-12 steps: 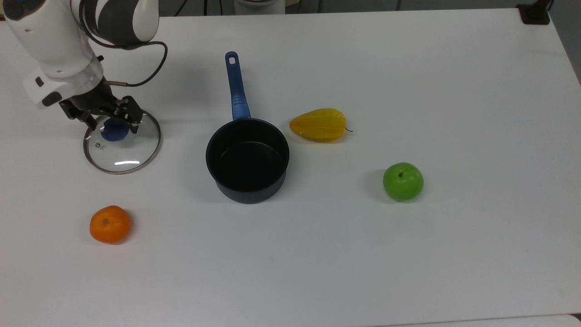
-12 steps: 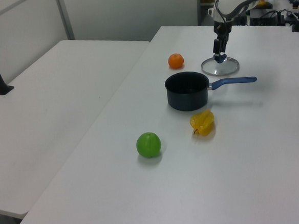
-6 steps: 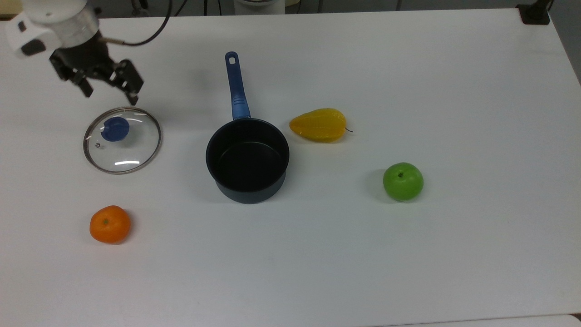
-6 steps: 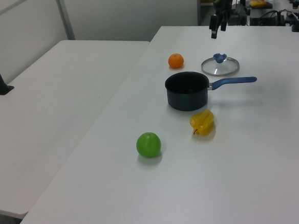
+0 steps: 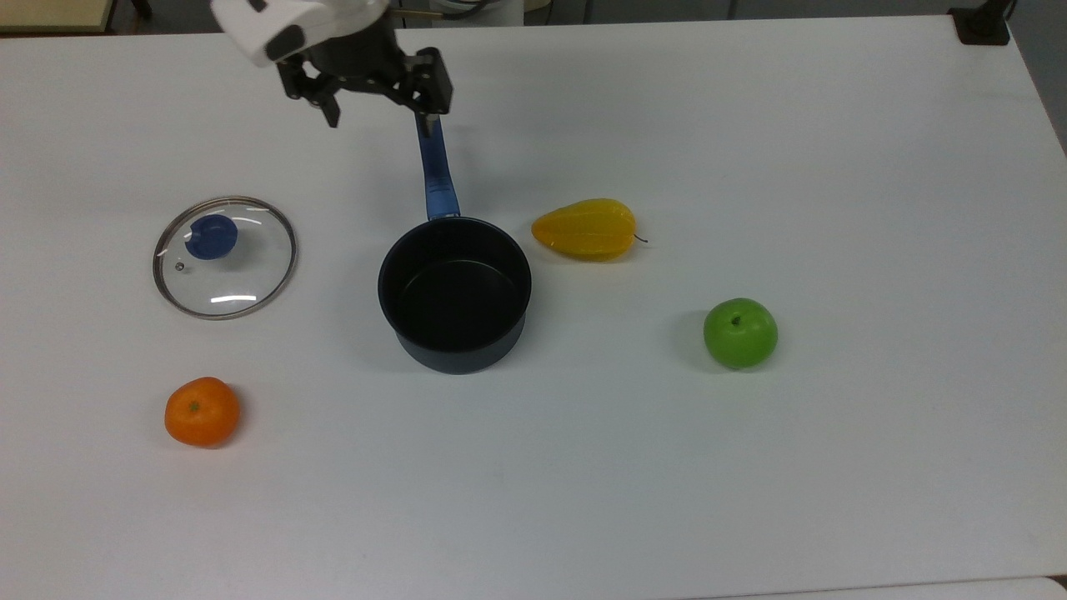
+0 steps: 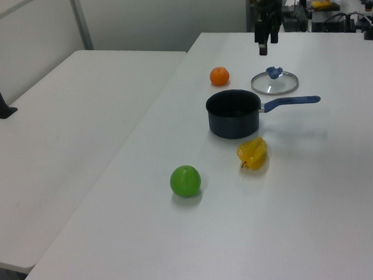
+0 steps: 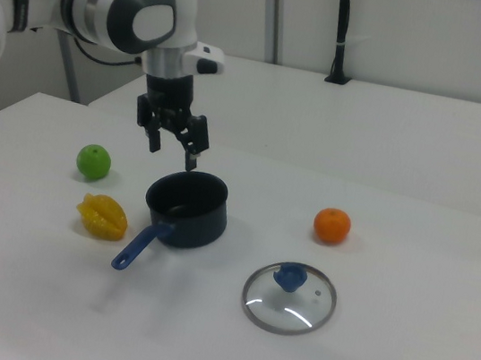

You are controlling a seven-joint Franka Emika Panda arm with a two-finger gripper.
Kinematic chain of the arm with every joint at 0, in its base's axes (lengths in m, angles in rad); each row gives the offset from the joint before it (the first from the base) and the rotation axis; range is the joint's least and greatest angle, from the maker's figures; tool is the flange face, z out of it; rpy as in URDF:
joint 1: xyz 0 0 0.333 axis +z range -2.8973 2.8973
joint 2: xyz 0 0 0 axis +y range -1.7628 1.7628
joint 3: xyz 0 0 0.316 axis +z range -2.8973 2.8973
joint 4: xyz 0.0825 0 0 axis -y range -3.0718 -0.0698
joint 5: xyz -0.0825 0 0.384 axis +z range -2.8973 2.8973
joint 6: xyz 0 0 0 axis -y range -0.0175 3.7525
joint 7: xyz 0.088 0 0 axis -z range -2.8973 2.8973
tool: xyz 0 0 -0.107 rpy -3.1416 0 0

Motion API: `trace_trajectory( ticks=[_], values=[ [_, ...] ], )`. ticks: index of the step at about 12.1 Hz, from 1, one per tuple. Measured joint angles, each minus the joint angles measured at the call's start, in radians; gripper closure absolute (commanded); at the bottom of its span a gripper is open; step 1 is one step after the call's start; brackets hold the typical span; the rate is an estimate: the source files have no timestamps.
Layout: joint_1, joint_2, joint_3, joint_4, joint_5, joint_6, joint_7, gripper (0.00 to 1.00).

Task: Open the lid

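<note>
The round glass lid (image 5: 242, 271) with its blue knob (image 5: 211, 237) lies flat on the white table at the top view's left, apart from the dark saucepan (image 5: 454, 292). The pan stands uncovered and empty, its blue handle (image 5: 436, 171) pointing to the top view's upper edge. My gripper (image 5: 381, 125) hangs open and empty in the air above the handle's far end, well away from the lid. The left view shows the lid (image 6: 275, 82) below the raised gripper (image 6: 267, 43). In the right view the gripper (image 7: 174, 154) hovers over the pan (image 7: 186, 208), and the lid (image 7: 289, 298) lies at the front.
An orange (image 5: 202, 411) lies near the lid toward the top view's lower left. A yellow fruit (image 5: 586, 227) sits just right of the pan, and a green apple (image 5: 740, 332) further right. A second white table (image 6: 57, 123) adjoins at the left view's left.
One second ago my gripper stood around the lid's knob. It has let go, risen, and swung to the top view's right, over the pan handle. The lid has stayed in place.
</note>
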Motion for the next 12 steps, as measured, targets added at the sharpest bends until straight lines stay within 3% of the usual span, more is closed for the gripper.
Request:
trace_trajectory(
  ticks=[6, 9, 12],
  values=[
    [0.029, -0.087, 0.000, -0.009, -0.002, -0.018, 0.005, 0.00],
    [0.028, -0.151, -0.001, -0.035, -0.002, -0.035, 0.150, 0.00],
    [0.028, -0.152, 0.000, -0.053, -0.002, -0.035, 0.078, 0.00]
  ],
)
